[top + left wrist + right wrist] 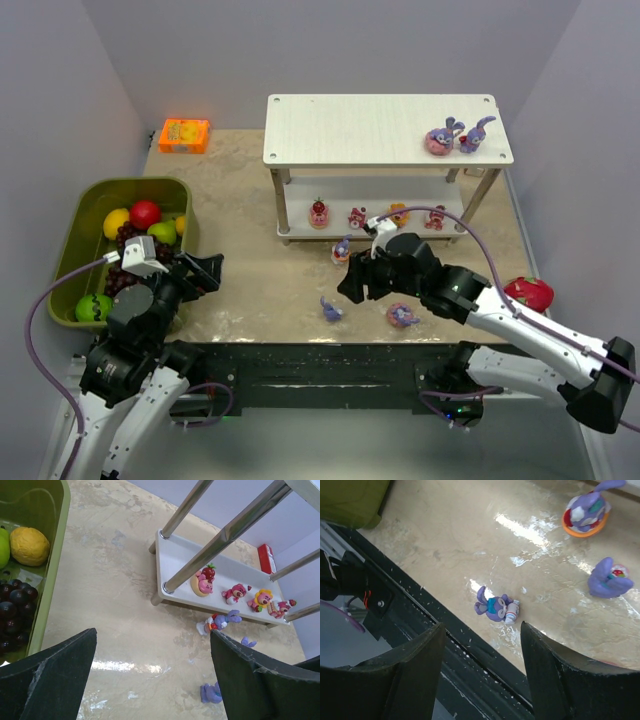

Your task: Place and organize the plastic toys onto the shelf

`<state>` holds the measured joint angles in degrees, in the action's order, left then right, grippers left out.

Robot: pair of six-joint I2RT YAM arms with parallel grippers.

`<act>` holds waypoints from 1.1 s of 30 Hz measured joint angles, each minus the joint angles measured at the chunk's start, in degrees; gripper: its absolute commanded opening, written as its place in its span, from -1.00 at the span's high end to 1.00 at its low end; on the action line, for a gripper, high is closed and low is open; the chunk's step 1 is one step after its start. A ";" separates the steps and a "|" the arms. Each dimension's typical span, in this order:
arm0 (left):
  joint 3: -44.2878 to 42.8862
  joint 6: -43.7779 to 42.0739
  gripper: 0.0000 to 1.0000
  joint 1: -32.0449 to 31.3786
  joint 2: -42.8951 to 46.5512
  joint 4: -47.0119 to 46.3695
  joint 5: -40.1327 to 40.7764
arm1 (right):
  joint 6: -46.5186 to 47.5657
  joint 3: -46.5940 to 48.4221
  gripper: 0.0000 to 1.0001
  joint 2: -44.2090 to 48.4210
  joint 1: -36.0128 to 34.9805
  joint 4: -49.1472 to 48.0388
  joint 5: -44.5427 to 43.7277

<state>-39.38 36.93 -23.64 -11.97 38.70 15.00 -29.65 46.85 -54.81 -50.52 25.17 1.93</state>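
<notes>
The white shelf [380,128] stands at the back, with two purple bunnies [445,137] [477,134] on its top board. Several small pink-red cake figures [357,217] [204,582] sit on the lower board [175,555]. Four more bunnies are loose on the table: two in front of the shelf [342,249] [222,621], one lying near the front edge [330,309] [497,608], one on a donut base [402,316]. My right gripper [350,281] [481,630] hovers open above the lying bunny, holding nothing. My left gripper [205,270] [152,635] is open and empty beside the bin.
An olive-green bin [85,215] [57,555] of fruit sits at the left. An orange box [184,135] lies at the back left. A dragon fruit [528,293] rests at the right edge. The black front rail [445,645] runs just under my right gripper.
</notes>
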 measured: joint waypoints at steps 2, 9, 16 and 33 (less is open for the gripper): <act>0.00 0.00 -0.99 0.00 0.00 0.00 0.04 | -0.66 -0.83 -0.22 -0.96 -2.05 -0.87 -1.11; 0.00 0.02 -0.99 0.00 -0.09 0.00 0.07 | -4.22 -4.39 0.50 -3.41 -6.56 -1.81 -5.57; 0.00 0.02 -0.99 0.00 -0.11 0.00 0.09 | -9.53 -6.64 0.86 -6.23 -7.93 -2.03 -12.24; 0.00 0.15 -0.99 0.00 -0.09 0.02 0.13 | -14.88 -14.71 1.00 -21.07 -7.98 -18.53 -15.15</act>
<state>-39.38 37.08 -23.64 -12.05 38.72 15.14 -44.53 32.14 -75.88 -58.50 6.63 -13.21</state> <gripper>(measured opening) 0.994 0.007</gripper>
